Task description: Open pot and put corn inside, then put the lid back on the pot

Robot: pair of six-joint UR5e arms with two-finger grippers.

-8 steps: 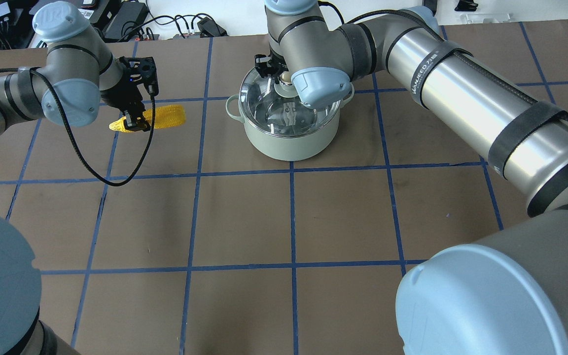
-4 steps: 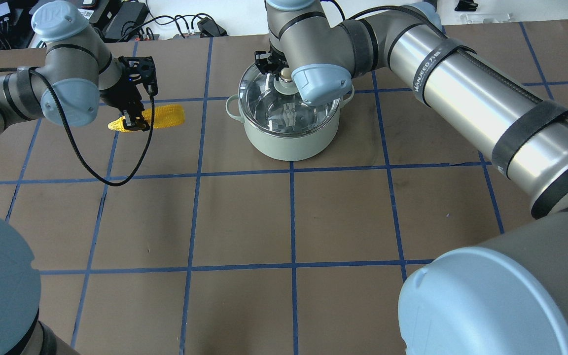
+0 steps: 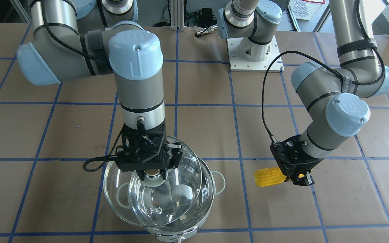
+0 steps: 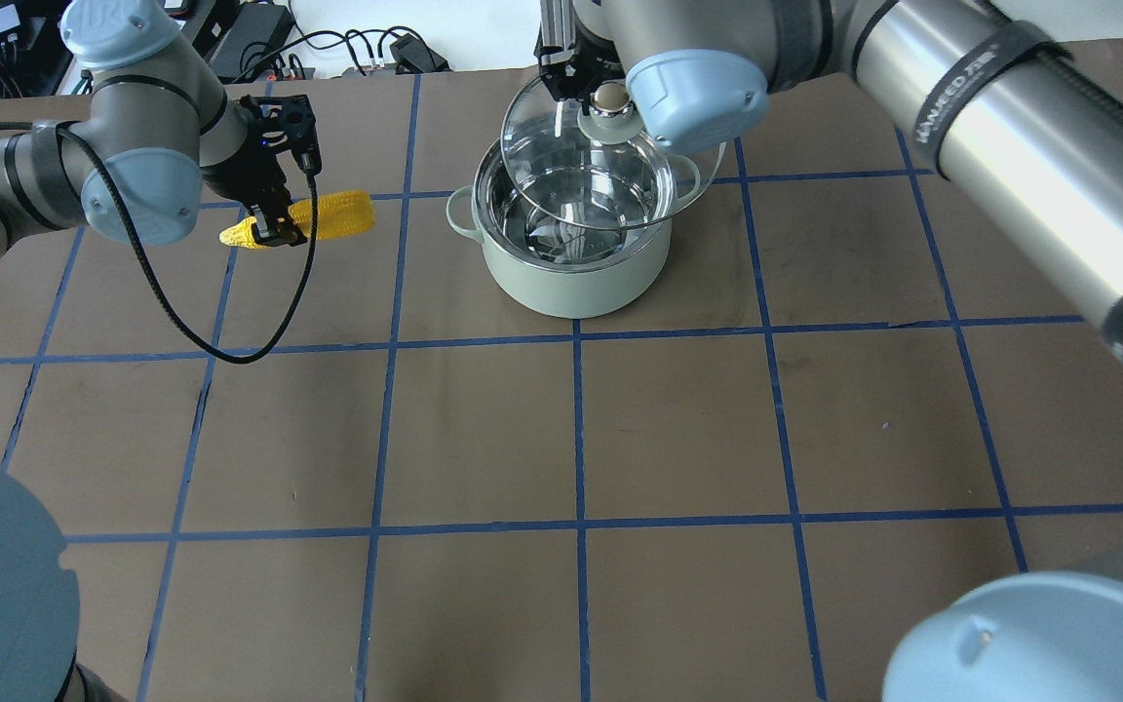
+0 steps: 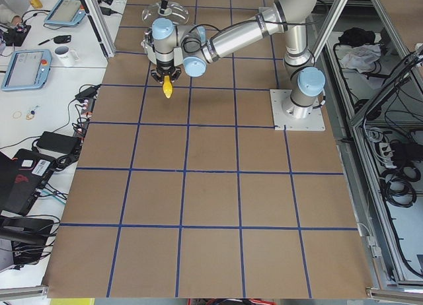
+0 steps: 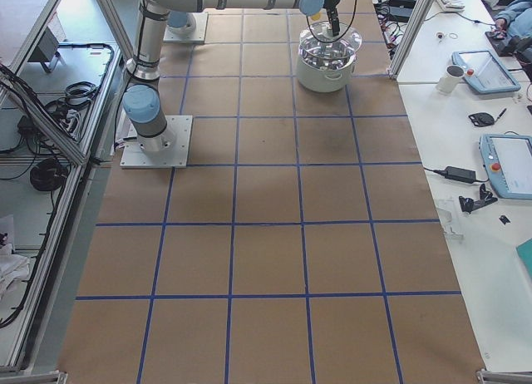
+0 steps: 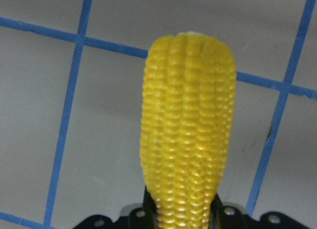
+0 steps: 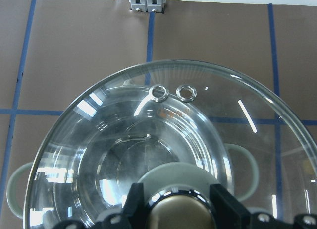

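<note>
The mint-green pot (image 4: 571,288) stands open on the table, its steel inside bare. My right gripper (image 4: 597,96) is shut on the cream knob of the glass lid (image 4: 561,156) and holds the lid above the pot, shifted a little off its rim. The lid (image 3: 167,199) also shows in the front view under my right gripper (image 3: 153,173). In the right wrist view the lid (image 8: 124,140) hangs over the pot's handle (image 8: 245,169). My left gripper (image 4: 274,226) is shut on the yellow corn (image 4: 337,214) near its pointed end, left of the pot. The corn (image 7: 188,125) hangs above the table.
Brown paper with blue grid tape covers the table (image 4: 581,429). Cables and power bricks (image 4: 259,39) lie beyond the far edge. A black cable (image 4: 220,356) loops down from my left wrist over the table.
My right gripper has lifted the lid off the pot, up and toward the far edge. My left gripper has risen slightly with the corn.
</note>
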